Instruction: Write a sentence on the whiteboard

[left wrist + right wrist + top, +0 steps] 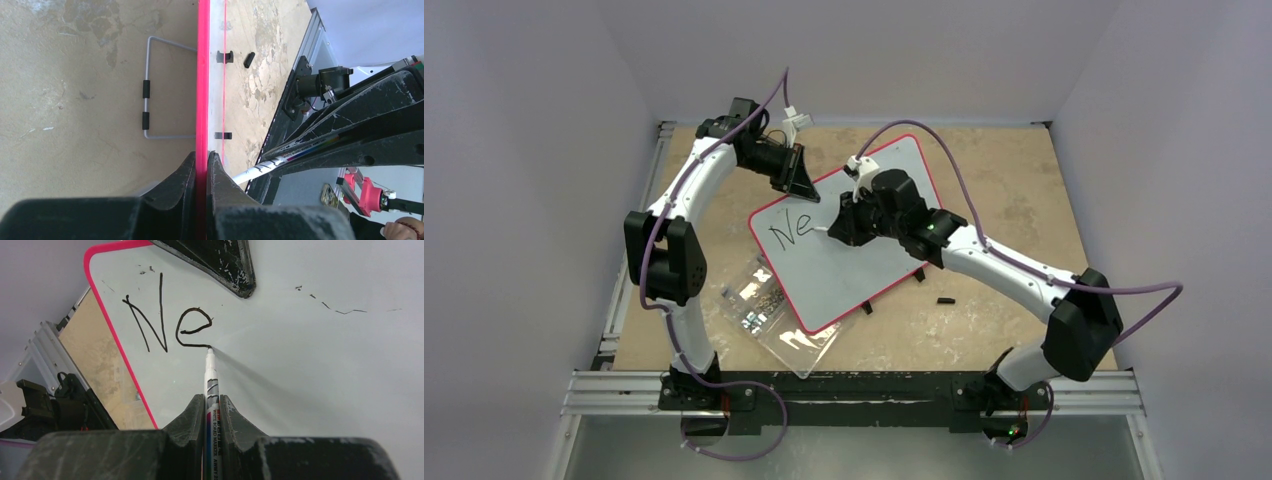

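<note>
The whiteboard (854, 275) lies angled on the table (1014, 190), its red rim pinched by the left claw (201, 161). The right claw (208, 402) grips a marker (210, 371), its tip touching the tail of "e" in the sentence (167, 320), which reads only "Ne". The next move is probably a short shift right to begin "w".

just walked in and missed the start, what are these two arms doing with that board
The right gripper holds a marker with its tip on the whiteboard, at the end of the "e". Only "Ne" is written, so the sentence has barely begun. The left gripper is clamped on the board's red rim at the far-left edge, apparently steadying it. A clear box of screws lies by the board's near-left edge.
</note>
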### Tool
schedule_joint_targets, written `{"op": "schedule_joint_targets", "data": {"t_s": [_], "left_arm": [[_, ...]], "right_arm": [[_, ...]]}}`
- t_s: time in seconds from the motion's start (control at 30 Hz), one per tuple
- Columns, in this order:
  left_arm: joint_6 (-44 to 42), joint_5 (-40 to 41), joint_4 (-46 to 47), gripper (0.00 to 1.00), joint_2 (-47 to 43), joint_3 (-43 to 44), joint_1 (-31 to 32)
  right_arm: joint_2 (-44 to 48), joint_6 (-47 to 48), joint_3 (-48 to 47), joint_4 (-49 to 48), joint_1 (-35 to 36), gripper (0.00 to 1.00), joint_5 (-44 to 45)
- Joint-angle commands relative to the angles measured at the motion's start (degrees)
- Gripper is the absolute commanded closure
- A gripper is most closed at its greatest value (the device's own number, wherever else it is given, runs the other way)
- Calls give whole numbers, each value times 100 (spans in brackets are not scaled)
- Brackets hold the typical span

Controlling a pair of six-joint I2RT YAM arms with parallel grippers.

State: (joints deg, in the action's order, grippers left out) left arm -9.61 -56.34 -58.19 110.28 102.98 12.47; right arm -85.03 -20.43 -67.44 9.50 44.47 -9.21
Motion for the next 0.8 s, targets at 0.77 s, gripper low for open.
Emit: {"op": "schedule_joint_targets", "data": {"t_s": [0.77], "left_arm": [[-434,393,-299,100,-183,42,265]], "right_arm": [[-49,-89,-821,-113,-426,100,-605]]}}
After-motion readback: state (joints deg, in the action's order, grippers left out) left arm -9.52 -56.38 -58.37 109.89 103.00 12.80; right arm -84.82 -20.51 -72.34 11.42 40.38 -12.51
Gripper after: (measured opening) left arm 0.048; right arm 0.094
